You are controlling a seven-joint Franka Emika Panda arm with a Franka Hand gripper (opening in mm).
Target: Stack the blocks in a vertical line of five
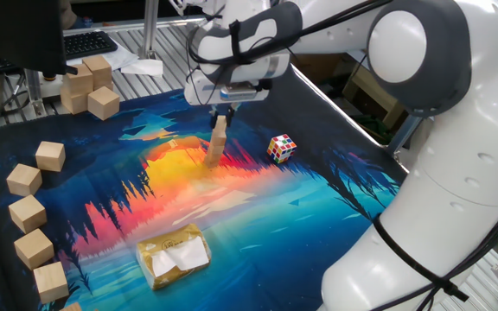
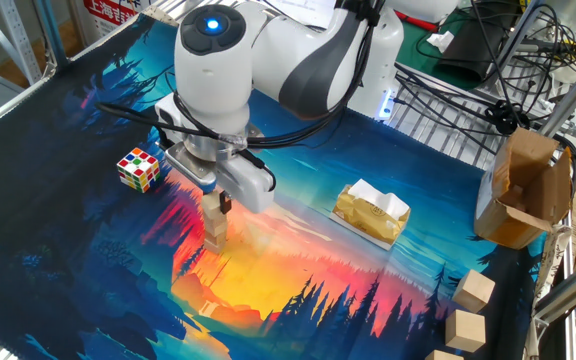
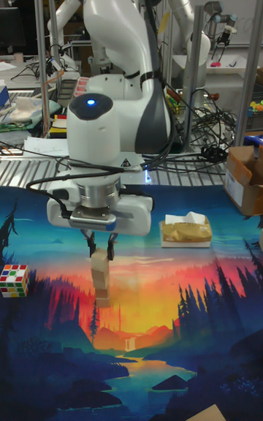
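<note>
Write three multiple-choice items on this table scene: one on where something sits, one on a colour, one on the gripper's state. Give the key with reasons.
1. Where does the puzzle cube sit?
A. on the printed mat, apart from the block stack
B. on top of the block stack
C. on the tissue pack

2. What colour is the light on the arm's wrist?
A. red
B. blue
C. green

3. What is the gripper doing?
A. open, far above the mat
B. shut on the top block, at the stack
C. shut on the puzzle cube

Key: 1 A, it rests on the mat, apart from the block stack. 2 B, the light glows blue. 3 B, the gripper clasps the top block above the stack.
</note>
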